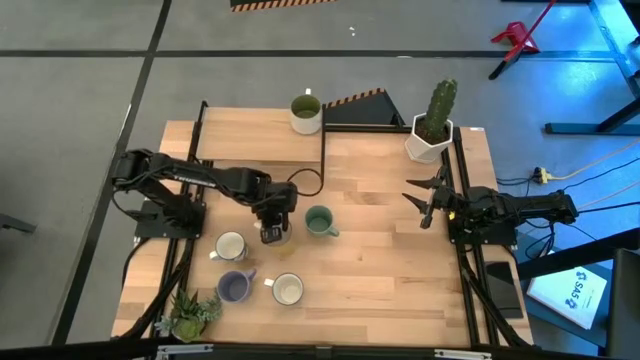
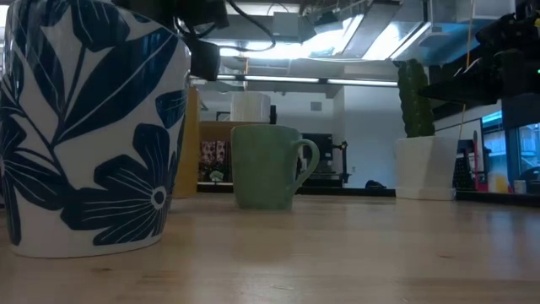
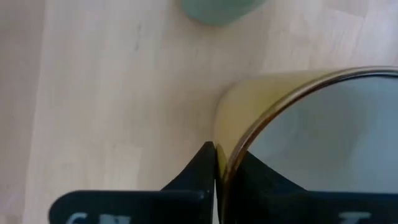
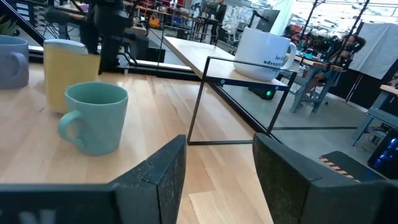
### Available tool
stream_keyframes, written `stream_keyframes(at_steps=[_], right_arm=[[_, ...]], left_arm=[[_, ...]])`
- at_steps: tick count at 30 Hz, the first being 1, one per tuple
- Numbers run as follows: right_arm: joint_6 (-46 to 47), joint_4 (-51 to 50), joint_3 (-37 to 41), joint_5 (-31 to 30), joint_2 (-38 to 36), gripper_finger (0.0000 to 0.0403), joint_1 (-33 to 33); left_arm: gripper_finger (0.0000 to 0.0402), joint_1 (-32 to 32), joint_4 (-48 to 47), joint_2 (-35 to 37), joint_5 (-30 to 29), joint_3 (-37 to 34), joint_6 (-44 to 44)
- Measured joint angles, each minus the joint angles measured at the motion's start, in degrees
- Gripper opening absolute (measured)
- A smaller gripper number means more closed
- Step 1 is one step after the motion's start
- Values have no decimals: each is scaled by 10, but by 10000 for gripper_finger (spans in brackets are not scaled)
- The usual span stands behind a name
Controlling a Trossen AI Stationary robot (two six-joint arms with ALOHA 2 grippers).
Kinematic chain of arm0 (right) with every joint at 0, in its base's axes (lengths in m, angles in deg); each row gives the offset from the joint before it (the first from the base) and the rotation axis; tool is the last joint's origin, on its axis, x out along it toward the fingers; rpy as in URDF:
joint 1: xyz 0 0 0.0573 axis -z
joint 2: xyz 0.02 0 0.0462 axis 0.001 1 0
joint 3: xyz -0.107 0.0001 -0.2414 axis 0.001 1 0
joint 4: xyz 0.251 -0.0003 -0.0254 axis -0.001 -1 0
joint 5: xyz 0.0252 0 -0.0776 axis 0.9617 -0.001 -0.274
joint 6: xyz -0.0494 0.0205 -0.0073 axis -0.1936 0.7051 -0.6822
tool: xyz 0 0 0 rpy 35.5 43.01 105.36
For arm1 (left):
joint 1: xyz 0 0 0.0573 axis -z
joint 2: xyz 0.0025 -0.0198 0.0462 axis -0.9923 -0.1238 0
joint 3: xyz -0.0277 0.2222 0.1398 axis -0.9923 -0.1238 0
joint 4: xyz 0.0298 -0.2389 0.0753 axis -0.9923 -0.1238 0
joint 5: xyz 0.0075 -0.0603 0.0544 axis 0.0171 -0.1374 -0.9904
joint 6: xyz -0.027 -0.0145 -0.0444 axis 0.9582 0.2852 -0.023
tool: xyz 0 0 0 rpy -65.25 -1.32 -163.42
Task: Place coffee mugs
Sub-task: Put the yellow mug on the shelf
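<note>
My left gripper (image 1: 272, 232) (image 3: 227, 154) is shut on the cream-yellow mug (image 1: 280, 237) (image 4: 68, 74) near the table's middle. The sage green mug (image 1: 320, 221) (image 4: 93, 118) (image 2: 266, 166) stands on its base just right of it. Toward the near left, two whitish mugs (image 1: 231, 246) (image 1: 288, 290) and the lavender mug (image 1: 235, 287) stand on the table. A third whitish mug (image 1: 306, 112) (image 4: 264, 53) sits on the raised far board. My right gripper (image 1: 425, 200) (image 4: 217, 168) waits open at the right edge, touching nothing. My left gripper pinches the yellow mug's rim (image 3: 231, 134), one finger (image 3: 198, 171) outside the wall and the other (image 3: 258, 177) inside the hollow. The fingers come from above, pointing down. The mug is upright; in the right wrist view its base looks to be on the table.
A white faceted pot with a cactus (image 1: 432, 125) (image 2: 418, 165) stands at the far right corner. A small plant (image 1: 190, 312) (image 2: 84, 127) sits at the near left corner. A black wire frame (image 4: 236, 99) borders the raised board.
</note>
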State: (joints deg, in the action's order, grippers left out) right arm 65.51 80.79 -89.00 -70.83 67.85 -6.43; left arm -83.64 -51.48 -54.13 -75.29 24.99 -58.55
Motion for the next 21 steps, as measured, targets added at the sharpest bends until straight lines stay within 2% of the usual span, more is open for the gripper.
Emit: stream_keyframes(at_steps=[3,7,13,17,21], right_arm=[[0,0,0,-4,0,177,0],[-12,0,0,-5,0,177,0],[-15,0,0,-6,0,177,0],[-15,0,0,-10,0,177,0],[-15,0,0,-20,0,177,0]], left_arm=[[18,-21,-49,14,6,40,2],[18,-60,-156,35,-17,104,2],[18,-134,-314,60,-139,238,3],[18,-197,-364,64,-183,317,-28],[18,-286,-383,64,-205,353,-93]])
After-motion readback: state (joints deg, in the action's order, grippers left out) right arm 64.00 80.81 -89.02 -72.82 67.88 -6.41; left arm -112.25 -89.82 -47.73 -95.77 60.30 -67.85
